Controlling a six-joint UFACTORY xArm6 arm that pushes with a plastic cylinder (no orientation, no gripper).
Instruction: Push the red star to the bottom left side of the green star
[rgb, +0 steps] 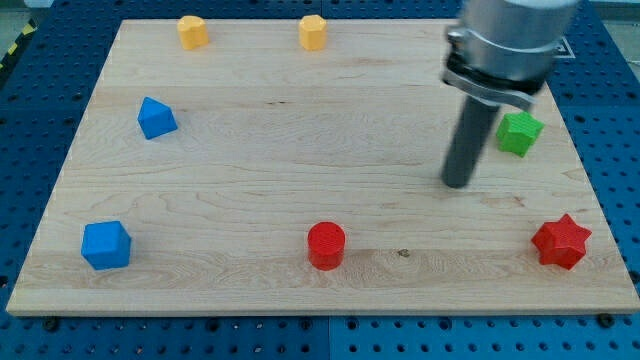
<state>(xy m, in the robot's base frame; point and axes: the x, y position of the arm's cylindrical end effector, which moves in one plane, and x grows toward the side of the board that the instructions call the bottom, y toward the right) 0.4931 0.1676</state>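
The red star (561, 242) lies near the board's bottom right corner. The green star (519, 132) lies at the right side, above the red star and a little to its left. My tip (456, 184) rests on the board left of the green star and up-left of the red star, touching neither. The rod rises from it to the arm's grey body at the view's top right.
A red cylinder (326, 245) sits at bottom centre. A blue cube (106, 245) is at bottom left, a blue triangular block (156, 118) at left. Two yellow blocks (193, 31) (313, 32) sit along the top edge. The wooden board (250, 180) lies on a blue pegboard.
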